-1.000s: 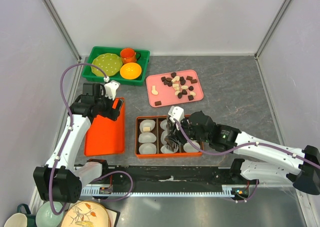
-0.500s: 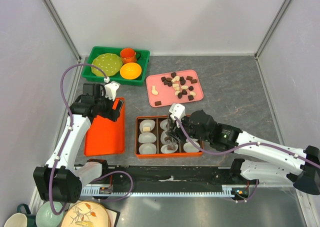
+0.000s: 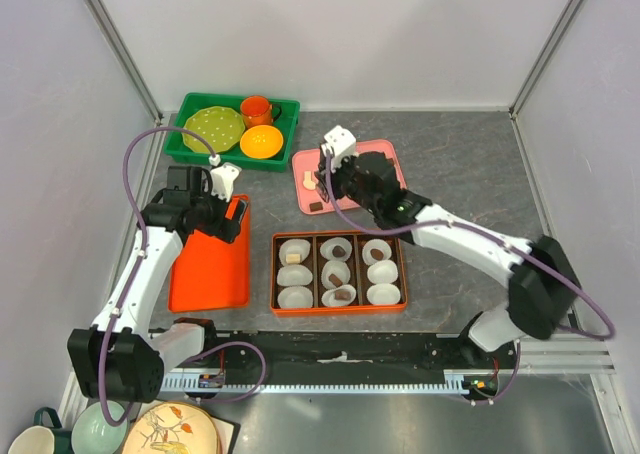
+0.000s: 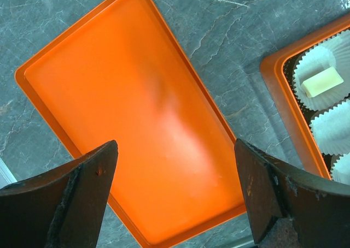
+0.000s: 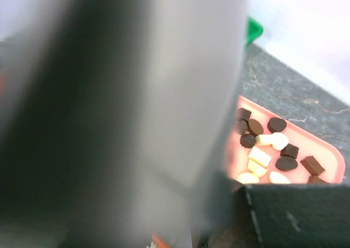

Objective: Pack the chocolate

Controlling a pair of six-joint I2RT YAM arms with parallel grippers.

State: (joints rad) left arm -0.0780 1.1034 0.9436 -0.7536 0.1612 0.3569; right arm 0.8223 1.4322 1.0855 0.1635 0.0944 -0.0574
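Several chocolate pieces [image 5: 268, 149], dark brown and cream, lie on the pink tray [image 5: 328, 155]. In the top view my right arm covers most of that tray [image 3: 300, 174]; one cream piece [image 3: 310, 183] and one brown piece [image 3: 316, 206] show at its left. My right gripper [image 3: 328, 174] hovers over the tray's left part, its jaws blurred in the wrist view. The orange box [image 3: 338, 312] holds white paper cups: a cream piece [image 4: 322, 81] in one left cup, brown pieces [image 3: 338, 250] in the middle column. My left gripper [image 4: 175, 147] hangs open above the orange lid [image 4: 136, 111].
A green bin [image 3: 190, 144] at the back left holds a green plate, an orange cup and an orange bowl. Cups and plates [image 3: 180, 429] sit at the near left corner. White walls close in the table on three sides.
My right arm has left the orange box and swung back and up to the pink tray. A brown piece now shows in the box's lower middle cup. The left arm has not moved.
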